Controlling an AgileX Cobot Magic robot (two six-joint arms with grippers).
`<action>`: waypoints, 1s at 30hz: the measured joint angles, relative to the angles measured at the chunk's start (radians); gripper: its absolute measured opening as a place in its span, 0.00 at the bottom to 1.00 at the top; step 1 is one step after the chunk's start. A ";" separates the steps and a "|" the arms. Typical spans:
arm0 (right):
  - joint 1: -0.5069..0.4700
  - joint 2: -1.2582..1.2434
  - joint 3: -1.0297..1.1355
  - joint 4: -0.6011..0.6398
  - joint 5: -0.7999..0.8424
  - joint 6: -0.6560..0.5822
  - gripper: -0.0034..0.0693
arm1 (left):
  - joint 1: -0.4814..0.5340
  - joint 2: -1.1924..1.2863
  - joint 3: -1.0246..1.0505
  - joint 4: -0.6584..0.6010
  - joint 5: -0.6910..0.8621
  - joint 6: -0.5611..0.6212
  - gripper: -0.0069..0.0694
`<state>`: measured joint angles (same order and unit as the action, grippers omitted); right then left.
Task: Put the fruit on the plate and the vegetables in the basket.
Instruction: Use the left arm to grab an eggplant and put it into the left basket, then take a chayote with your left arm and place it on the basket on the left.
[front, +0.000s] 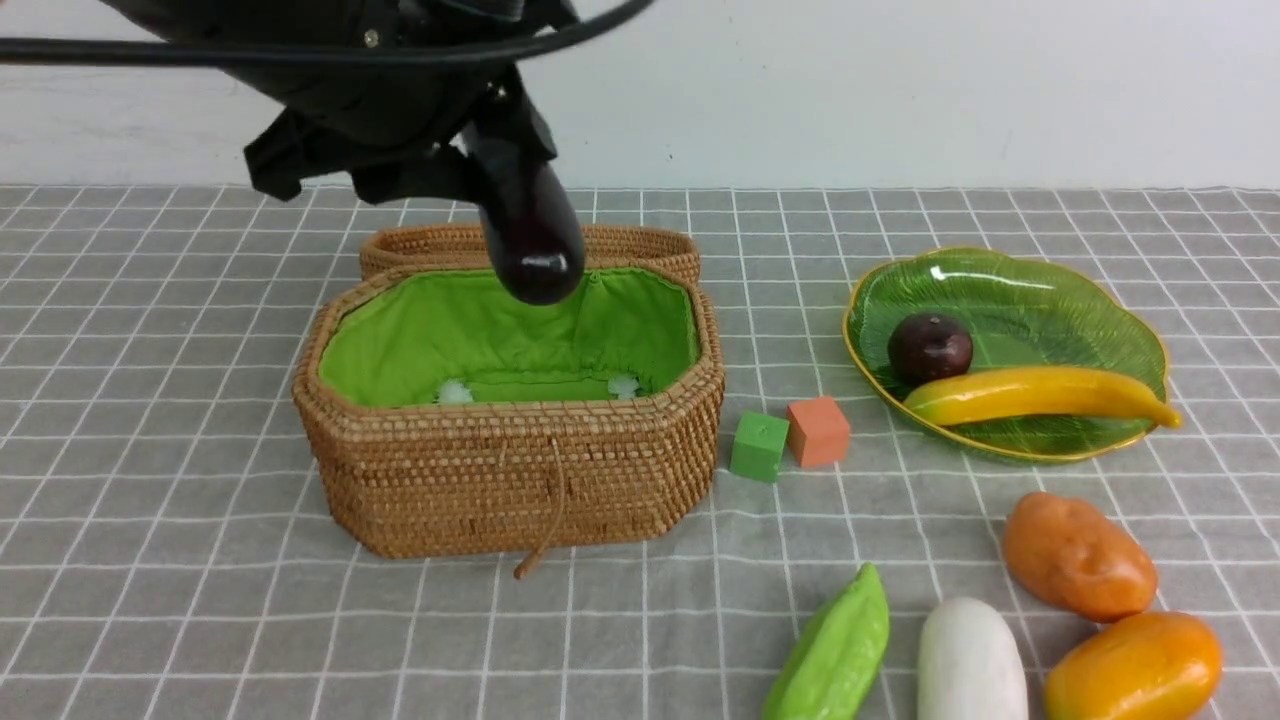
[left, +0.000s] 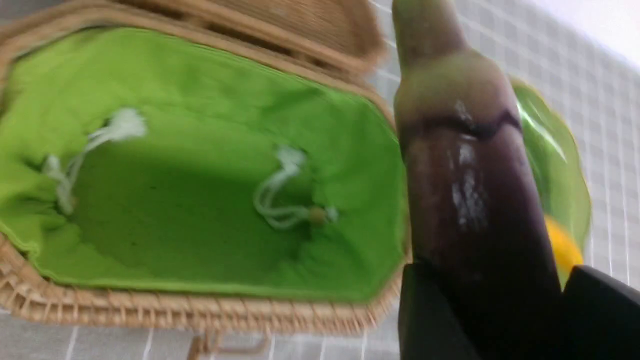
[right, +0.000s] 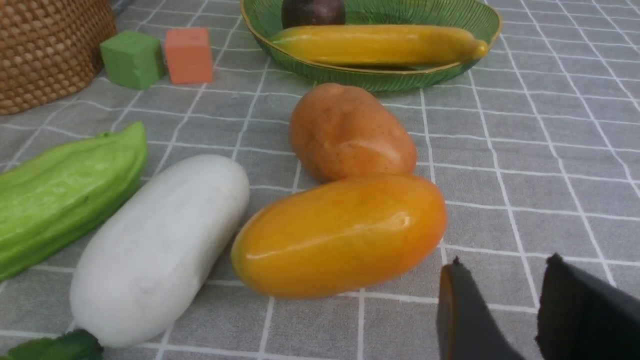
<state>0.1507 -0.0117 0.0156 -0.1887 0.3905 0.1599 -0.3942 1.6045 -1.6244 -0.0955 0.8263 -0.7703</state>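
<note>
Glossy purple eggplant (left: 470, 175) looks stiff, slippery; left fingers (left: 430, 320) clamp its middle; right fingers (right: 465, 310) apart, empty.

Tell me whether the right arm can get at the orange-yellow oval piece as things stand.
Probably yes. The right gripper hangs empty, jaws apart, close beside the orange-yellow oval piece, with only bare cloth between them. The potato and radish crowd its other sides.
</note>
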 joint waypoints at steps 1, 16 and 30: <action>0.000 0.000 0.000 0.000 0.000 0.000 0.38 | 0.011 0.025 0.000 0.001 -0.011 -0.023 0.53; 0.000 0.000 0.000 0.000 0.000 0.000 0.38 | 0.026 0.199 0.001 -0.005 -0.190 -0.161 0.88; 0.000 0.000 0.000 0.000 0.000 0.000 0.38 | -0.275 0.115 0.001 -0.098 0.130 0.587 0.74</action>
<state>0.1507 -0.0117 0.0156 -0.1887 0.3905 0.1599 -0.6692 1.7192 -1.6235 -0.1938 0.9560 -0.1832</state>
